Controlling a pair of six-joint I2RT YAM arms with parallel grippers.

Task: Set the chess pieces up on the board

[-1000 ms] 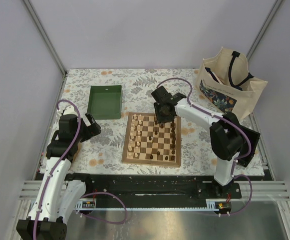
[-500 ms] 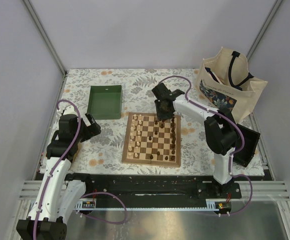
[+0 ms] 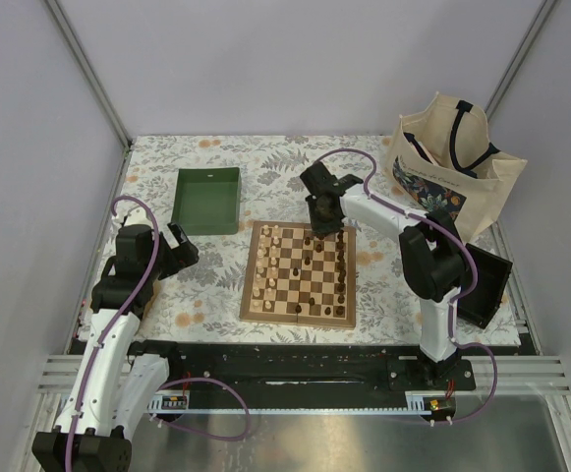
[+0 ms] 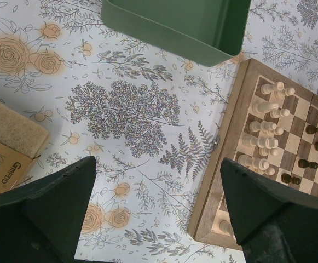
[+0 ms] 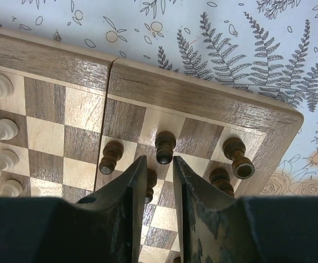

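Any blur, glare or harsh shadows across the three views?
Top external: light is even and soft with no harsh shadows; the chess pieces look tiny on the board. Left wrist: the tablecloth is sharp, but the left gripper's fingers are dark and show little detail. Right wrist: the wood grain is crisp, the pieces cast short soft shadows, and the right gripper's fingers are near-black.
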